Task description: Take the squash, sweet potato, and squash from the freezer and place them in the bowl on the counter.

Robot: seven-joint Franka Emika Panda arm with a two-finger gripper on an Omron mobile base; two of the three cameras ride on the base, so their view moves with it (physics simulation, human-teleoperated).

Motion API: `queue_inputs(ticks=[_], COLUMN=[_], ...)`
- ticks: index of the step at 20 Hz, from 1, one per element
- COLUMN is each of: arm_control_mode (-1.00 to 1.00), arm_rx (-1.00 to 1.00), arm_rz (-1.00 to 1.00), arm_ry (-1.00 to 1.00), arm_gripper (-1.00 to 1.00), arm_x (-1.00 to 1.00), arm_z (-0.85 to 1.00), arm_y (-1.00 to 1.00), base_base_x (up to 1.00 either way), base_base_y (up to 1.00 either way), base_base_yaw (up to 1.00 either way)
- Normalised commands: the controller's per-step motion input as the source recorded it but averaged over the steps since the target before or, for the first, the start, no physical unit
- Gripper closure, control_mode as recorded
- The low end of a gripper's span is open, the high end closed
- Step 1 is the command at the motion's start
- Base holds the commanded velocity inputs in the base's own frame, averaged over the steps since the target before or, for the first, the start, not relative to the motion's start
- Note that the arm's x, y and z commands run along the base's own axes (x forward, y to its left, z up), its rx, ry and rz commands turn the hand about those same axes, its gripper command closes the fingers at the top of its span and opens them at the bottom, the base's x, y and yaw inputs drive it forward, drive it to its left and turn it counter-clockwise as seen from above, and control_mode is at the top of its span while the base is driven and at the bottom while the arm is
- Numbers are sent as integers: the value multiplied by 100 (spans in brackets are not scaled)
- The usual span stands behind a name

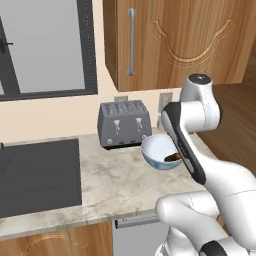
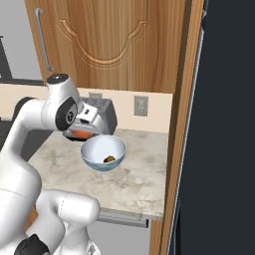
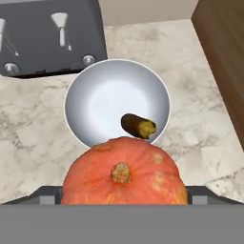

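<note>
Grasping an orange squash point(image 3: 123, 177), the hand point(image 3: 123, 198) hangs just above the bowl point(image 3: 81, 102), which holds a sweet potato point(image 3: 138, 126).

The counter point(image 1: 115, 182) is made of beige-grey marbled stone. On it, a dark grey toaster point(image 1: 123, 123) is placed against the wall, and the bowl point(image 1: 160, 151) is set just in front of it. A dark sink point(image 1: 37, 175) is built in at the left.
</note>
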Motion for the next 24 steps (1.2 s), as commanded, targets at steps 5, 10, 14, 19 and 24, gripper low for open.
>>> queue_inputs(ticks=[5,10,14,19,24], arm_control_mode=[-100,-100,-100,-100,-100], arm_rx=[1,0,0,0,0], arm_rz=[0,0,0,0,0], arm_ry=[11,1,0,0,0], arm_gripper=[100,100,100,100,100], arm_x=[54,36,29,25,18], arm_z=[-44,-70,-73,-73,-56], arm_y=[-11,-1,0,0,0], base_base_x=[0,0,0,0,0], base_base_y=[0,0,0,0,0], base_base_yaw=[0,0,0,0,0])
